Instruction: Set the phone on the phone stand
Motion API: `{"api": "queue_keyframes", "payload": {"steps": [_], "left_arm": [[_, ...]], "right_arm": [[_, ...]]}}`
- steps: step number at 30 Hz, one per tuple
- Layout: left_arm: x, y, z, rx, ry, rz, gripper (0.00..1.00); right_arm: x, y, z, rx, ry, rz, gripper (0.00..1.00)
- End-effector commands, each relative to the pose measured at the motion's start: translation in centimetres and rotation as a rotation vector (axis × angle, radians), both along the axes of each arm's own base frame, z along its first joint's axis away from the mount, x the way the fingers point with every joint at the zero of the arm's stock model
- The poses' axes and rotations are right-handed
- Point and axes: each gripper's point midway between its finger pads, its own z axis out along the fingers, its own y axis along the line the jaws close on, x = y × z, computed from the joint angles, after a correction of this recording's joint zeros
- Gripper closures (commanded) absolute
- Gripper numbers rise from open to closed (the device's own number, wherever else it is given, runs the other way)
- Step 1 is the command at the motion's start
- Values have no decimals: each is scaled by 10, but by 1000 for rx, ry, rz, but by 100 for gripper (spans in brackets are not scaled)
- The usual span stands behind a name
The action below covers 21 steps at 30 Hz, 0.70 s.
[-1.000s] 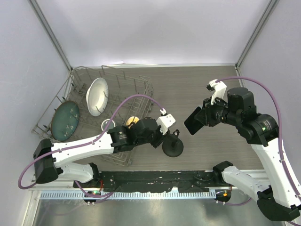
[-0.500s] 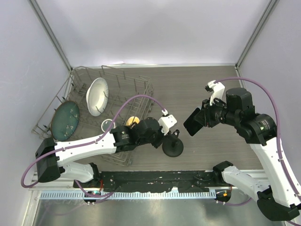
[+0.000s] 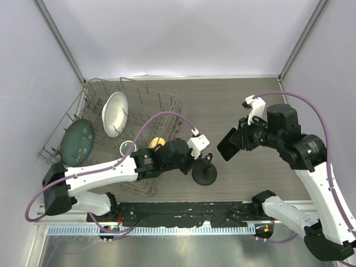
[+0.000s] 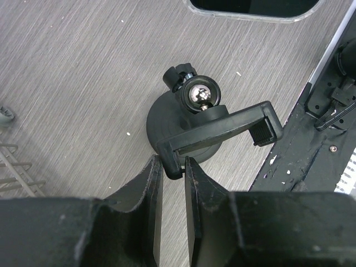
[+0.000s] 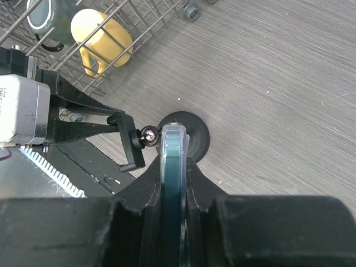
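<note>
My right gripper point(image 3: 238, 141) is shut on the phone point(image 3: 227, 146) and holds it above the table, right of the phone stand point(image 3: 204, 174). In the right wrist view the phone point(image 5: 172, 161) stands edge-on in a clear case between the fingers point(image 5: 197, 181), over the stand's round base point(image 5: 198, 136). My left gripper point(image 3: 201, 160) is shut on one end of the stand's clamp point(image 4: 222, 129). In the left wrist view the fingers point(image 4: 149, 183) pinch that end beside the ball joint point(image 4: 199, 95). The phone's lower edge point(image 4: 256, 5) shows at the top.
A wire dish rack point(image 3: 167, 103) fills the left side with a white bowl point(image 3: 115, 113), a green plate point(image 3: 77, 143), a dark mug point(image 5: 47, 14) and a yellow mug point(image 5: 103, 44). A black rail point(image 3: 183, 212) runs along the near edge.
My right gripper has barely moved the phone. The left gripper keeps its hold on the clamp and has barely shifted.
</note>
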Motion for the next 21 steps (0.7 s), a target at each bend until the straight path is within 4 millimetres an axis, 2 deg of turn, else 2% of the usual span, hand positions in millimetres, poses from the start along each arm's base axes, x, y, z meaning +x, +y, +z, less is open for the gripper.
{"api": "queue_keyframes", "payload": {"steps": [1, 6, 15, 20, 21], "left_arm": [[6, -15, 26, -75, -38, -11, 80], [6, -16, 26, -80, -38, -11, 81], [7, -18, 27, -80, -39, -12, 71], [7, -18, 26, -73, -38, -15, 69], [7, -18, 24, -69, -36, -15, 72]], "right_arm": [[6, 8, 21, 56, -89, 23, 99], [5, 9, 22, 60, -90, 28, 99], [5, 10, 19, 60, -80, 33, 99], [5, 10, 17, 61, -72, 36, 99], [5, 11, 17, 62, -74, 38, 99]]}}
